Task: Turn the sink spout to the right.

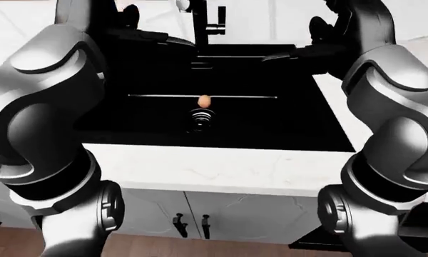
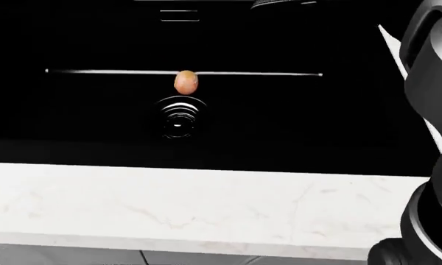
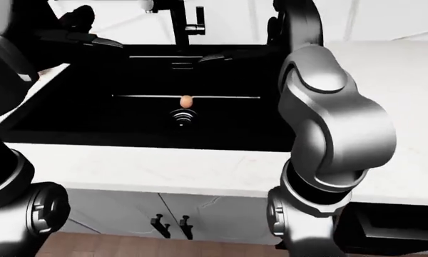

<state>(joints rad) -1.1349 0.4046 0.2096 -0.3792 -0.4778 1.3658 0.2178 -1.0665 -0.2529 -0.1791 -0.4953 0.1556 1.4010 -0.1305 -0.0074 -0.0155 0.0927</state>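
— Black sink spout (image 1: 203, 21), tall thin neck with a side lever, at 12 o'clock above the black basin (image 1: 285, 128).
— Hands? Left hand (image 1: 139, 33) and right hand (image 1: 321, 45) hang beside it, holding nothing; finger spread's hard to tell.

No legible text, labels, brands, numbers or signs anywhere.
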